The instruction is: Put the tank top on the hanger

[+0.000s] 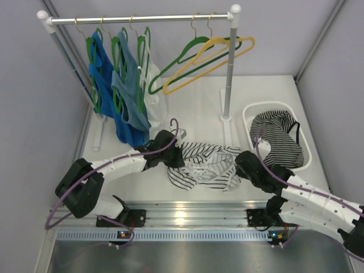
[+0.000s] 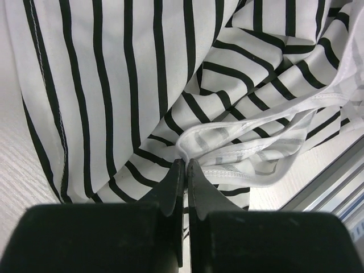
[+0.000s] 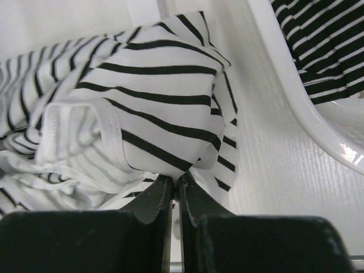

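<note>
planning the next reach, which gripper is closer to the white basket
Right. The right gripper, shut on the tank top, sits just left of the basket; the left gripper pinches the top's opposite side, farther off.

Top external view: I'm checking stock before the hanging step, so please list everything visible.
tank top: one, white with dark stripes, crumpled on table between grippers
empty green hanger: one, green, rail's right half
yellow hanger: one, yellow, beside it
blue tops: two, blue, hung at rail's left
white top: one, white, next to them
rack: one, white posts, metal rail, back of table
basket: one, white, right, holding striped clothing
left gripper: one, black, shut on tank top's left
right gripper: one, black, shut on its right
</note>
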